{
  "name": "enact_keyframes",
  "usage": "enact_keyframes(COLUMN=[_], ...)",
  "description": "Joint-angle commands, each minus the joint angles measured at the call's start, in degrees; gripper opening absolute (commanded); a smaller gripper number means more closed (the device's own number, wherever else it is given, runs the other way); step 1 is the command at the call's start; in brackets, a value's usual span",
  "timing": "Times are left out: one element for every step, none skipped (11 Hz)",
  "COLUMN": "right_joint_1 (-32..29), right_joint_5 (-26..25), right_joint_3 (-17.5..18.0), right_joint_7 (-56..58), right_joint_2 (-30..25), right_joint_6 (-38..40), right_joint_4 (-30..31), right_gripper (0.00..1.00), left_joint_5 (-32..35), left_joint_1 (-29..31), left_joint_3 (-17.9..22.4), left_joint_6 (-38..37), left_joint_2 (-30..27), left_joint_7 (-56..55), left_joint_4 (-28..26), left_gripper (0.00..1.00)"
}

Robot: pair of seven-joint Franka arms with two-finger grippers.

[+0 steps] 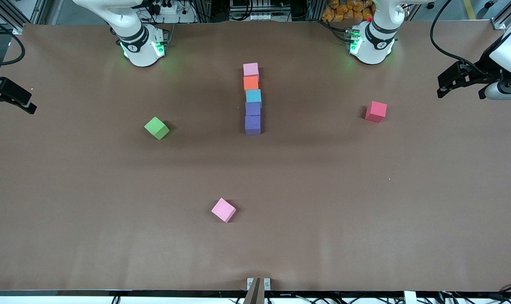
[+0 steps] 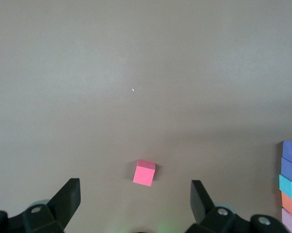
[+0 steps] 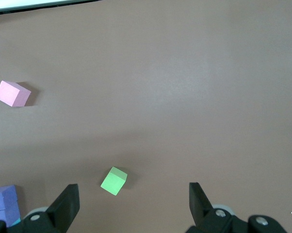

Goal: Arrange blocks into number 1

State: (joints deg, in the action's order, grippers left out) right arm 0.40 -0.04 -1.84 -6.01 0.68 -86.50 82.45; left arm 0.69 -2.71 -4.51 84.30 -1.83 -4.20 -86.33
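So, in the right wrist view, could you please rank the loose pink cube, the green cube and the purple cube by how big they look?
1. Pink cube and green cube: the pink one looks bigger.
2. Purple cube: left unranked; the picture's edge cuts it off, so its full size is unsure.

Even overhead light is flooding the table (image 1: 69, 211), no glare showing. Soft short shadows are falling beside the green cube (image 1: 156, 128) and red cube (image 1: 376, 112). Green LEDs are casting a glow at the top of the front view. Wrist views are looking paler, slightly washed out.
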Motion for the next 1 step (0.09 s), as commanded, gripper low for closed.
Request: enact_keyframes(right_joint_1=[-0.58], right_joint_5=[-0.14], right_joint_3=[0.53], right_joint_7=[-0.05], right_joint_2=[0.37], right_joint_6=[0.81], right_joint_4=[-1.16], right_gripper=[1.00], left_joint_5=[0.54], left_joint_1=[0.07], left_joint_3=[-0.15], left_joint_6=[-1.42], left_joint_2=[0.16], left_joint_7=[1.22], left_joint_4=[1.25], left_gripper=[1.00])
